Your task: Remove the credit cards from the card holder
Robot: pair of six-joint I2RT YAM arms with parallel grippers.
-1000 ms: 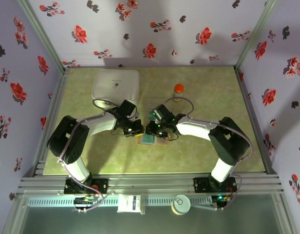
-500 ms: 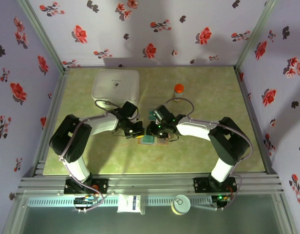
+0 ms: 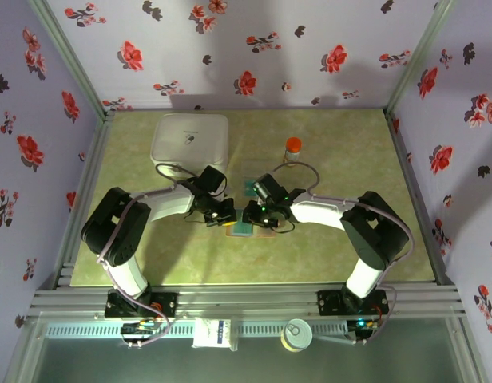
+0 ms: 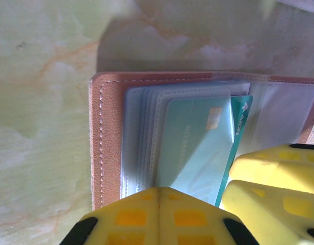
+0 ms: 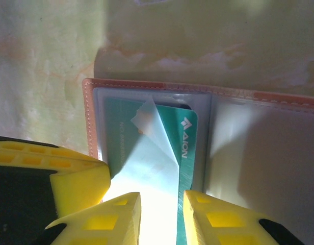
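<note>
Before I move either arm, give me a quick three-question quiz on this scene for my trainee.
1. True or false: the card holder lies folded shut on the table.
2. What colour is the card with the printed logo? A red, B teal, C black.
3. Fill in: the left tool is ____ (open or shut).
Key: 1 false, it lies spread open; 2 B; 3 shut.
</note>
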